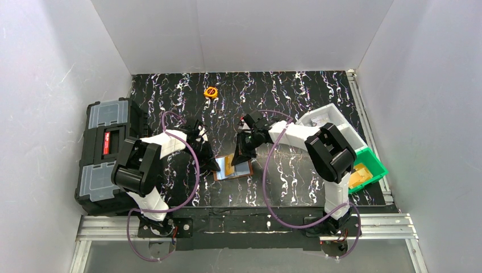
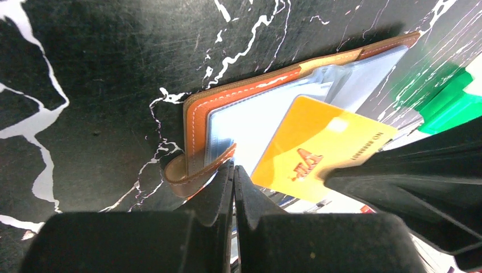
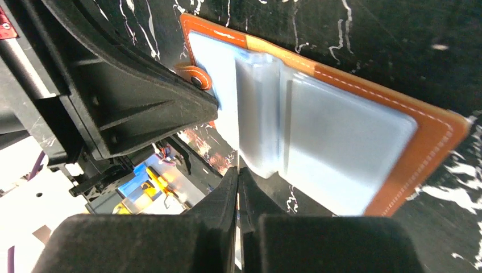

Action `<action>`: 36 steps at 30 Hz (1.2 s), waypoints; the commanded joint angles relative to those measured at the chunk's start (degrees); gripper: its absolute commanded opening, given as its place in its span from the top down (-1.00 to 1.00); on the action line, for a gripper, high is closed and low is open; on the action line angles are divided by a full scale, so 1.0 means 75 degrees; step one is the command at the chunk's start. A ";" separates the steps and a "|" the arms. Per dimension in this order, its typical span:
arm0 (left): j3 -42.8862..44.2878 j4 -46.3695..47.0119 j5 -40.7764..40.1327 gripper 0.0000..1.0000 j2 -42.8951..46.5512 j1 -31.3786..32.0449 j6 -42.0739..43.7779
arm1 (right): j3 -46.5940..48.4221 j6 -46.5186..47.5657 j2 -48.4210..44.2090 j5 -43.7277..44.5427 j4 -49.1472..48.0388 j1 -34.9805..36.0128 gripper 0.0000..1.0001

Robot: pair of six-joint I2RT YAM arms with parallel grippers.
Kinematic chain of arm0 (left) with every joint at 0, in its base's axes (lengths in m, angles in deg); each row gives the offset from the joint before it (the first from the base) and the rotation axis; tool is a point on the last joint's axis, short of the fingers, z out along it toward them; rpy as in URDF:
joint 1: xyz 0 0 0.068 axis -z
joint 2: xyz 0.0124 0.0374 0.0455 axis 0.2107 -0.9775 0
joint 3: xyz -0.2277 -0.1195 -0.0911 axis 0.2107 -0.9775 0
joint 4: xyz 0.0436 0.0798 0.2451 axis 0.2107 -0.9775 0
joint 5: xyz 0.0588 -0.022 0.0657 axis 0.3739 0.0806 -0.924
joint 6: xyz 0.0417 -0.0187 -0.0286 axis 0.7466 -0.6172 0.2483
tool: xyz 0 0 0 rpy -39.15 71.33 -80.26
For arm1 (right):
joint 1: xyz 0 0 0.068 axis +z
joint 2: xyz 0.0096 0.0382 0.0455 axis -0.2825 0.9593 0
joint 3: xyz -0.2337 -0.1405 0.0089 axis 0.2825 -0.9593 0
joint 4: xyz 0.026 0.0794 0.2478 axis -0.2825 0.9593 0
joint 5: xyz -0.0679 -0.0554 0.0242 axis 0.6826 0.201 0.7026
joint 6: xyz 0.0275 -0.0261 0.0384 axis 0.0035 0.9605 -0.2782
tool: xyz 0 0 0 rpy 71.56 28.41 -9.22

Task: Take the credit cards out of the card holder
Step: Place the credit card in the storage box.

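Note:
The brown card holder lies open on the black marbled table, its pale blue-grey pockets up; it also shows in the left wrist view and the right wrist view. My left gripper is shut, its tips resting on the holder's near edge beside the strap; I cannot tell whether it pinches anything. My right gripper is shut on an orange-yellow credit card, which is tilted up over the pockets with one corner still over them. In the top view the left gripper and right gripper flank the holder.
A big black toolbox with grey lids stands at the left edge. A white bin and a green bin sit at the right. A small round orange object lies at the back.

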 commanded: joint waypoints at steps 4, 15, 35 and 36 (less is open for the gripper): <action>0.0167 -0.0557 -0.0622 1.00 0.0118 0.0020 0.0290 | -0.0332 0.0057 -0.0786 0.0133 -0.0017 -0.0306 0.97; 0.1936 -0.1732 -0.0296 0.83 0.0820 0.0194 0.0866 | -0.1016 -0.0086 -0.2385 0.0483 0.0252 -0.1235 0.97; 0.3256 -0.2075 0.0126 -0.96 0.0837 0.1180 0.1129 | -0.1779 -0.0613 -0.6195 0.4180 0.3965 -0.3554 0.97; 0.3312 -0.2132 0.0147 -0.96 0.0808 0.1180 0.1165 | -0.1713 -0.0591 -0.6263 0.4482 0.4242 -0.3719 0.97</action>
